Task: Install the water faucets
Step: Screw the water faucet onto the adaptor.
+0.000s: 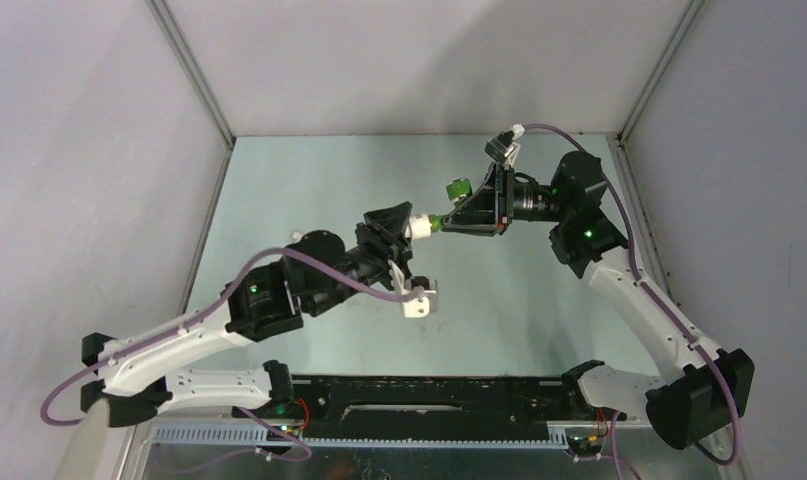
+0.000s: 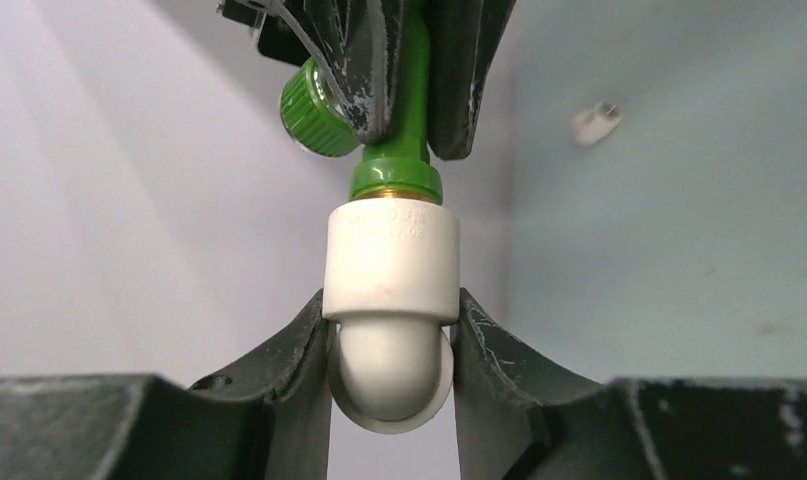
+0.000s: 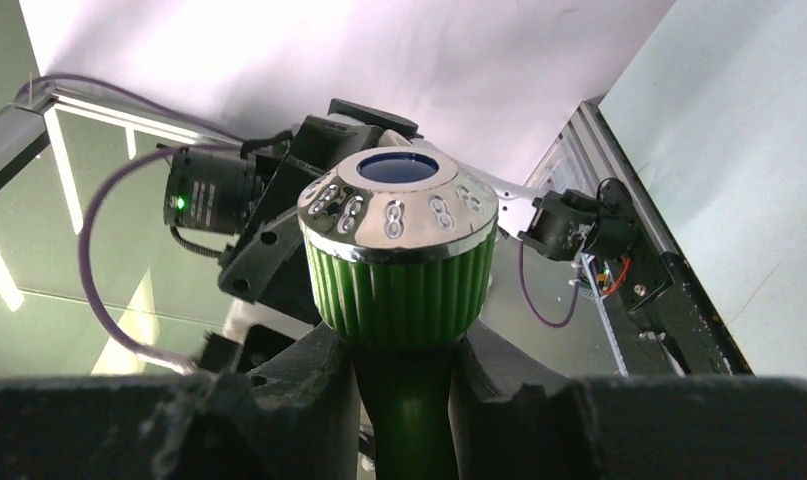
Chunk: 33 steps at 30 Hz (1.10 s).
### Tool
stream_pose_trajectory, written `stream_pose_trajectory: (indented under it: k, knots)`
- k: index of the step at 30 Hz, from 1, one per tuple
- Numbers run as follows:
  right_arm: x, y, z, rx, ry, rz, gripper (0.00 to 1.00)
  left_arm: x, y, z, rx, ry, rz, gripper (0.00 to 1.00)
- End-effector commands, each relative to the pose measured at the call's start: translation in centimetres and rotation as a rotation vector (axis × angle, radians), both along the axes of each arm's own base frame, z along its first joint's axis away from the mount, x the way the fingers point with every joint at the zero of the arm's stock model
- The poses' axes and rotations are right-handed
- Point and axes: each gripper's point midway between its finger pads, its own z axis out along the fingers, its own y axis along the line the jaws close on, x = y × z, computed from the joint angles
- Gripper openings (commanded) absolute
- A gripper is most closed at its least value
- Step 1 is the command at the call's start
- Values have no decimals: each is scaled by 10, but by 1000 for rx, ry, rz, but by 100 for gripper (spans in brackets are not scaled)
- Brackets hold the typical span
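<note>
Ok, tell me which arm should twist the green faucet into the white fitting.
Right. The right claw grips the green faucet, lined up with the white fitting; the left claw just clamps that fitting.

The white pipe fitting (image 2: 392,265) has two lines of raised letters along its upper edge, just under the threaded collar of the green faucet (image 2: 397,180). The letters are too faint to read. On the knob (image 3: 399,290) of this faucet, the chrome ring (image 3: 394,215) carries repeated stamped marks shaped like the figure 8. I cannot tell whether they are numbers or only ornament.
</note>
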Motion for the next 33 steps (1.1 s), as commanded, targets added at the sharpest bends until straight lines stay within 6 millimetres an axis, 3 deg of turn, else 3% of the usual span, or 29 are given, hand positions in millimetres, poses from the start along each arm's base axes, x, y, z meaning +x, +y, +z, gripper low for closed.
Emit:
stream_pose_trajectory:
  k: [1, 6, 8, 12, 13, 15, 18, 19, 23, 26, 33]
  knots:
    - [12, 6, -14, -37, 68, -29, 0, 13, 12, 52, 126, -393, 130, 0]
    - [13, 6, -16, -40, 72, -30, 0, 14, 15, 50, 219, -442, 165, 0]
    - [14, 7, -16, -38, 74, -30, 0, 13, 16, 47, 273, -457, 162, 4]
    - [16, 7, -15, -33, 69, -31, 0, 13, 21, 47, 265, -441, 176, 7]
    - [16, 7, -15, -32, 70, -32, 0, 12, 23, 46, 254, -434, 178, 17]
    - [17, 6, -14, -30, 64, -39, 0, 11, 27, 47, 206, -409, 187, 50]
    - [21, 4, -12, -24, 54, -56, 0, 8, 35, 42, 121, -341, 196, 90]
    - [23, 2, -11, -22, 48, -66, 0, 8, 38, 37, 98, -313, 206, 98]
    - [33, -7, -11, -23, 41, -103, 0, 7, 56, 19, -17, -180, 259, 100]
    - [39, -13, -13, -28, 36, -123, 0, 2, 68, 12, -202, -19, 284, 100]
    - [42, -20, -17, -42, 22, -136, 0, 0, 79, 14, -708, 535, 360, 100]
